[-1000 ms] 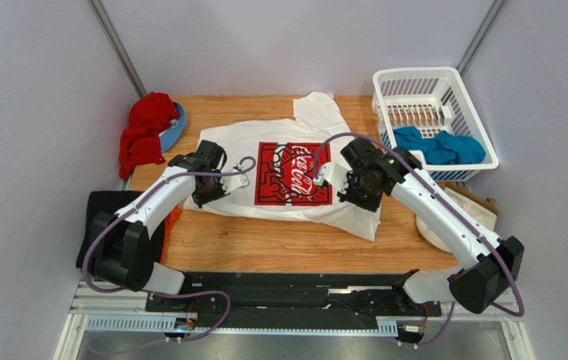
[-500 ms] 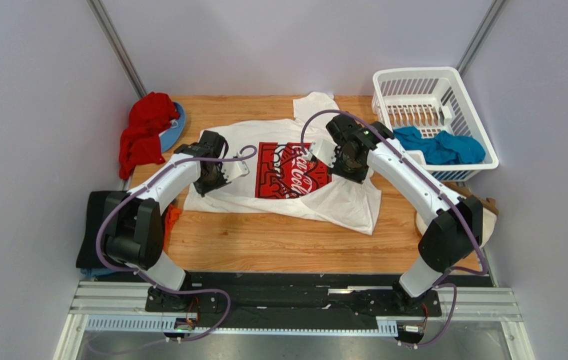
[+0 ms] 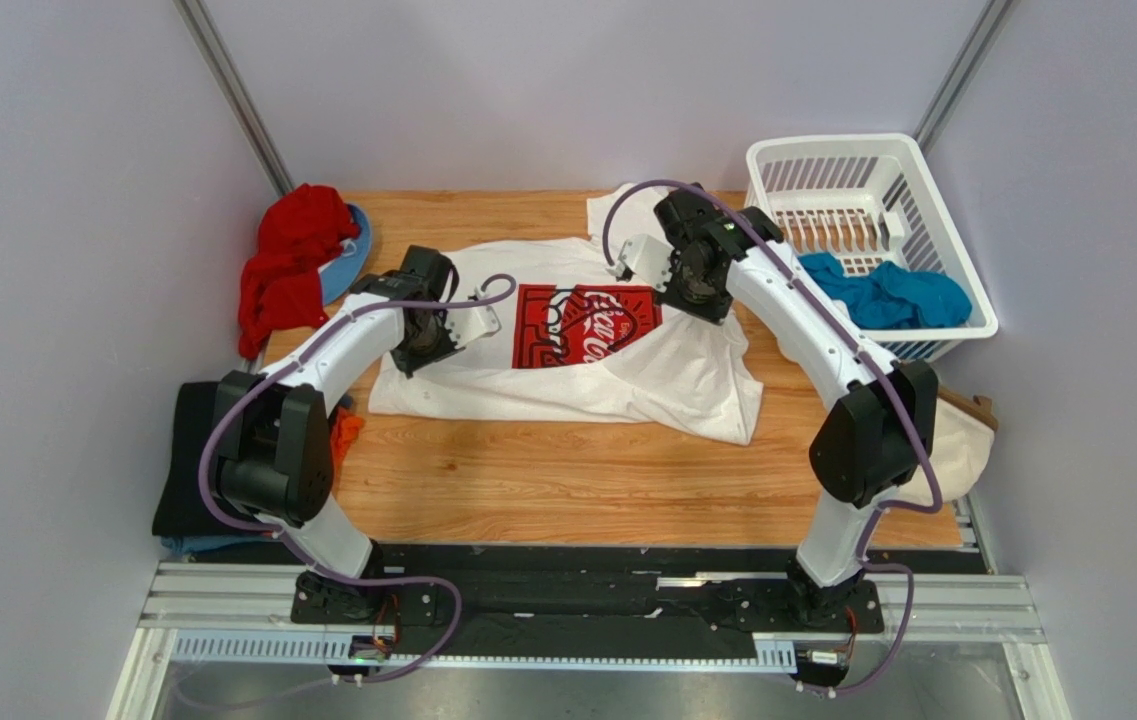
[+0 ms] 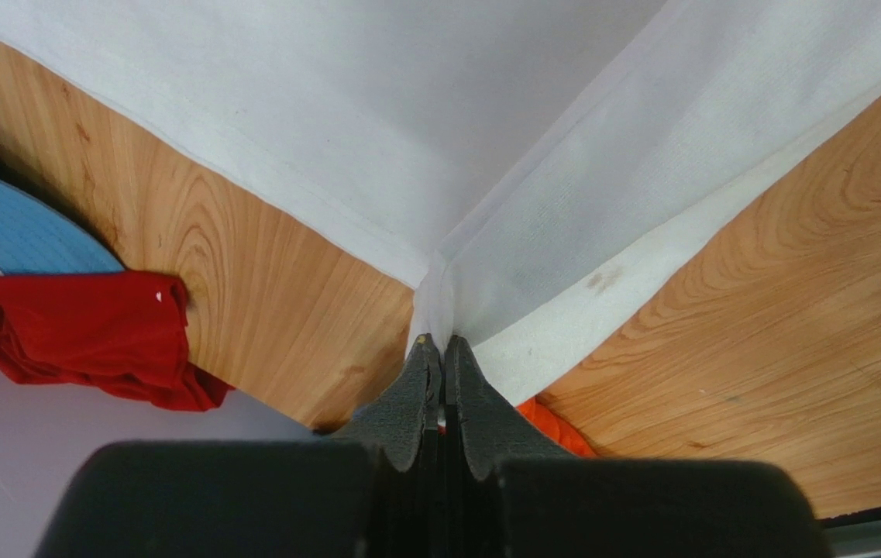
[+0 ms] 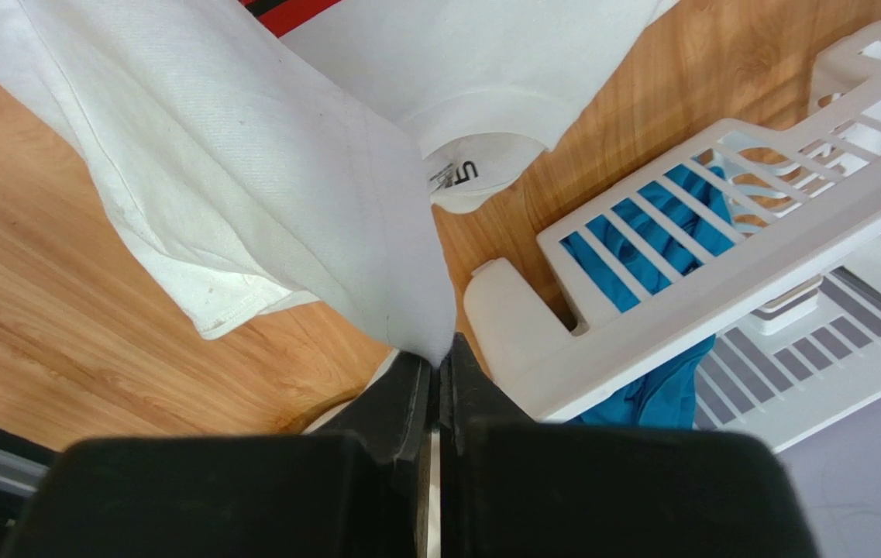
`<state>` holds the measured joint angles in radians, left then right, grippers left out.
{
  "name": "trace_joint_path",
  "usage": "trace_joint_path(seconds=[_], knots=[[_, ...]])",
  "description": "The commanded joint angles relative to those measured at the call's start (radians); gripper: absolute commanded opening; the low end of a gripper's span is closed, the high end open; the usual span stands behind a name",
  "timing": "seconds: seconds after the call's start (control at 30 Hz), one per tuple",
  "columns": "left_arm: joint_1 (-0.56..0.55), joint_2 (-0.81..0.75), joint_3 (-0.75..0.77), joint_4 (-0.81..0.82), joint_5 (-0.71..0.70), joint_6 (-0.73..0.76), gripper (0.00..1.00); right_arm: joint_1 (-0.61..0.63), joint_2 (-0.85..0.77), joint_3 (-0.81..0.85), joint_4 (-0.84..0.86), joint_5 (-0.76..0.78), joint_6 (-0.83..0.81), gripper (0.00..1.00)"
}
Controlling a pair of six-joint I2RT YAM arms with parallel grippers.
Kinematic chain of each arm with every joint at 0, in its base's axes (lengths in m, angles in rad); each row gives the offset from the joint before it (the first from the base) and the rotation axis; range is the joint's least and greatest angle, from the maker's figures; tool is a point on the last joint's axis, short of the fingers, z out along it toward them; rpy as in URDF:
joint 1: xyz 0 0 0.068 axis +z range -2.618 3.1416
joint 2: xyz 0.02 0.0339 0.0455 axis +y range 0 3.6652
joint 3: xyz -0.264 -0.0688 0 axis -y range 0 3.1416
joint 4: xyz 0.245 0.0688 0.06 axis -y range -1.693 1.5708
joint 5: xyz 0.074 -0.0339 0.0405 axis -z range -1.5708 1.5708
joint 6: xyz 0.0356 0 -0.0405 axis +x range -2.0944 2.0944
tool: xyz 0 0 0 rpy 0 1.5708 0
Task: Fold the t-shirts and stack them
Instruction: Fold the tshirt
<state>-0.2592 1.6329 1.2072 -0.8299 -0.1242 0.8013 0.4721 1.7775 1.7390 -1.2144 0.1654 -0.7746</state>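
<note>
Top external has me mid-fold, I reckon: left gripper (image 4: 443, 349) pinched tight on the white t-shirt (image 3: 574, 375) corner, right gripper (image 5: 439, 363) likewise clamping its edge, just left of the basket (image 3: 770, 158). The teal t-shirt (image 3: 890, 293) inside is not yet folded.

The white t-shirt (image 3: 604, 393), with its red square Coca-Cola print facing up, lies spread on the bench (image 3: 559, 480). One corner is pinched in the left jaws and another in the right jaws, with cloth fanning away from each. A teal t-shirt (image 3: 890, 296) lies crumpled just right of the right jaws. An orange t-shirt (image 4: 550, 428) peeks out beside the left jaws.
</note>
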Motion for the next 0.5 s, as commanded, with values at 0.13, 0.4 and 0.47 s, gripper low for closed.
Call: trace_joint_path(seconds=[0.13, 0.4, 0.47], knots=[[0.006, 0.036, 0.063, 0.015, -0.041, 0.001, 0.00, -0.013, 0.100, 0.087, 0.061, 0.042, -0.038, 0.00], [0.006, 0.104, 0.127, 0.032, -0.048, -0.022, 0.00, -0.032, 0.172, 0.139, 0.105, 0.048, -0.045, 0.00], [0.006, 0.110, 0.132, 0.031, -0.048, -0.024, 0.00, -0.029, 0.195, 0.166, 0.104, 0.052, -0.051, 0.00]])
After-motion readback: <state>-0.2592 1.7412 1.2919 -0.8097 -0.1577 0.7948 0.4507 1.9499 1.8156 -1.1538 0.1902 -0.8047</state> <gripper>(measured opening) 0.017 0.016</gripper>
